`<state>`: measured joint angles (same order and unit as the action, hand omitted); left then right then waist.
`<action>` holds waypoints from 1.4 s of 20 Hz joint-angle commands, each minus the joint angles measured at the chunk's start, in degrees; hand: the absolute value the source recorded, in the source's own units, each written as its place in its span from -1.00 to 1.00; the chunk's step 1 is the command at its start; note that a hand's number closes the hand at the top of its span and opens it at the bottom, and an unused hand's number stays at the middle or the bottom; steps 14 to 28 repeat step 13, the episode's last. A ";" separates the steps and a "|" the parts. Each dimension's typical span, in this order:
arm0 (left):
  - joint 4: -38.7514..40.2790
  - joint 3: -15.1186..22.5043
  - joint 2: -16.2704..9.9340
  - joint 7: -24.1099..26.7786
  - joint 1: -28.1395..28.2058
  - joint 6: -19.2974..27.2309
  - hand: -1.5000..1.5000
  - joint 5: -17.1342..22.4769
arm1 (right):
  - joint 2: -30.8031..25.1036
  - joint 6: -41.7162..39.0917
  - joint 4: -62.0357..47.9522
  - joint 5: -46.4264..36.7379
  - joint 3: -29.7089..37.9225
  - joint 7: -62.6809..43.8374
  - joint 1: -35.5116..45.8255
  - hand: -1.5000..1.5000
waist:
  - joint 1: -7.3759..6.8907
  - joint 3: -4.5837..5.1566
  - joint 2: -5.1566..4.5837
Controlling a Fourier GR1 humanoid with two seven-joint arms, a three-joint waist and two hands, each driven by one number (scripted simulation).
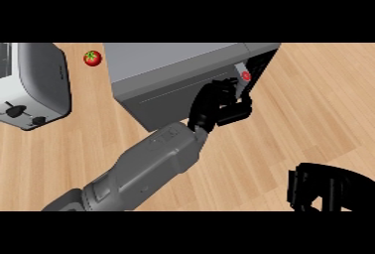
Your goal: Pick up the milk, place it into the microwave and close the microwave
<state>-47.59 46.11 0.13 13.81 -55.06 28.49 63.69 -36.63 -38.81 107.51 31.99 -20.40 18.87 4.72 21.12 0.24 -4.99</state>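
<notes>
Fingers of our left hand point(219, 106) curl against front edge of microwave door point(176, 94), small carton held in them. Door looks nearly shut; black control panel at its right edge. In left hand, small grey carton with red mark, likely milk point(243, 75), in front of microwave point(176, 59). We judge carrying step underway; milk still has to go into microwave. Right hand point(322, 188) rests at lower right, fingers curled, empty. Toaster point(33, 84) and tomato point(92, 58) sit on counter point(322, 99) at left.
</notes>
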 commanded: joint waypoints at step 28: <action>10.29 -4.05 -2.19 4.98 3.72 -13.13 1.00 8.55 | 4.55 8.63 11.29 -5.54 -5.92 -2.09 -9.23 1.00 | -4.88 0.31 0.75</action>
